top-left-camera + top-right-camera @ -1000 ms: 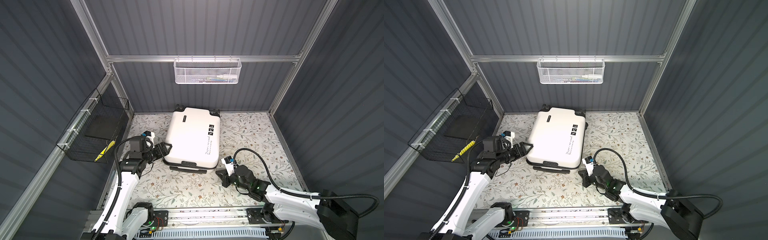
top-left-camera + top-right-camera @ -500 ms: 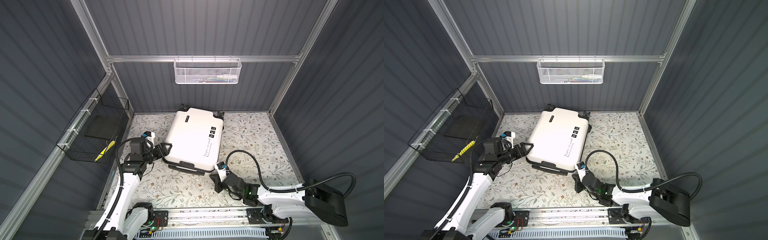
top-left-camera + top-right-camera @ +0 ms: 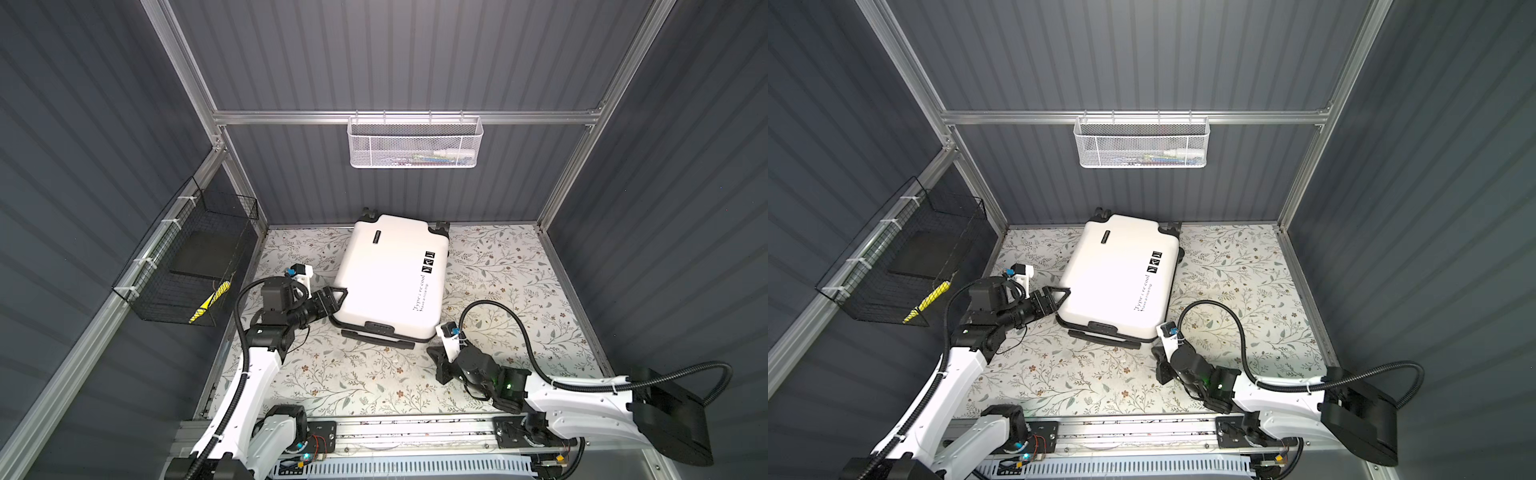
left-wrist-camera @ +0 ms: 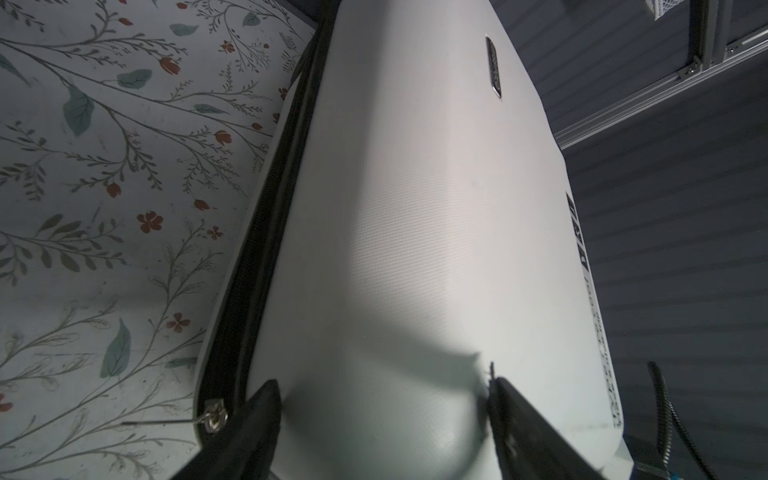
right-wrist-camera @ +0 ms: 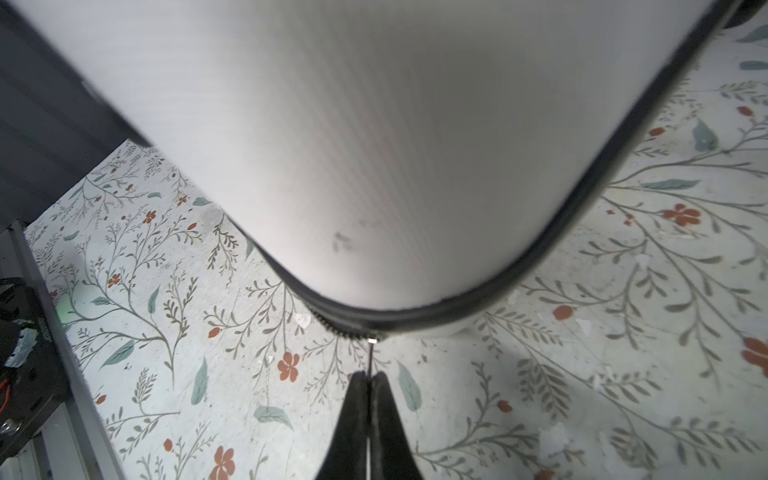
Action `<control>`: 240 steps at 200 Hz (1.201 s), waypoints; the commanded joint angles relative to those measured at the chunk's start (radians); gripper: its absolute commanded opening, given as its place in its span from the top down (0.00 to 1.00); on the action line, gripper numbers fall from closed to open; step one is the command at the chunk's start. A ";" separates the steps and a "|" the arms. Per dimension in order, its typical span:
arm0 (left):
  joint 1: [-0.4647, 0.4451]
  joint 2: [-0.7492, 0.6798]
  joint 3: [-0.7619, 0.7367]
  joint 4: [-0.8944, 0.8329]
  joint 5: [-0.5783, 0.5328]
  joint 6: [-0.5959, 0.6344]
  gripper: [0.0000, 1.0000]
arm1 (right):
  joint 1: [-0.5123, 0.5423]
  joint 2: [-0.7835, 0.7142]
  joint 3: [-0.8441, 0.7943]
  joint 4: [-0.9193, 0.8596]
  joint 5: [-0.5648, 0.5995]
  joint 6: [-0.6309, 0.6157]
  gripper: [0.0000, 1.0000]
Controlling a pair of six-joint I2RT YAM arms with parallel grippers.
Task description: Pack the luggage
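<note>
The luggage (image 3: 395, 270) lies flat and closed on the tabletop (image 3: 519, 291), wheels against the back edge, handle toward the front, a little left of the middle and skewed.

At its front-right corner the right gripper (image 5: 368, 376) is pinched tight on the thin metal pull (image 5: 370, 357) of the zip (image 5: 540, 253), the pull drawn taut straight out from the slider. On one side of the slider the teeth show bare; on the other the black band runs smooth round the corner.

At the front-left corner the left gripper (image 3: 336, 298) stands wide across the upper shell, one finger by the zip band, the other on the top face. Both seem to press the shell, so I take it as a clamp that steadies the case, though the wrist view is too close to be sure. A second pull (image 4: 214, 415) hangs free just beside that finger.

The white basket (image 3: 415, 143) on the back wall and the black basket (image 3: 183, 266) on the left wall both hold things, so I judge packing proper has not begun and this is the unzipping.

Next, the right arm must draw the pull along the band and round the corner, following the curve, keeping the pull in line with the track so that it does not slip out, while the left holds the shell from sliding.
</note>
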 commanded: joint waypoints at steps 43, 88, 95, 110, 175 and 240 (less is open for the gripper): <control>-0.039 -0.040 -0.095 0.061 0.138 -0.084 0.22 | -0.158 -0.147 -0.046 0.039 -0.074 0.027 1.00; -0.074 -0.039 -0.137 0.119 0.149 -0.104 0.22 | -0.199 -0.266 -0.050 -0.089 -0.115 0.005 1.00; -0.082 -0.035 -0.142 0.133 0.151 -0.109 0.22 | -0.199 -0.275 -0.050 -0.101 -0.124 0.006 1.00; -0.099 -0.027 -0.150 0.155 0.151 -0.114 0.22 | -0.199 -0.282 -0.053 -0.097 -0.154 0.016 1.00; -0.158 0.001 -0.167 0.204 0.122 -0.128 0.22 | -0.062 -0.144 0.015 -0.022 -0.083 0.037 1.00; -0.158 0.000 -0.126 0.138 0.070 -0.105 0.22 | -0.079 -0.272 0.013 -0.173 -0.023 0.062 0.79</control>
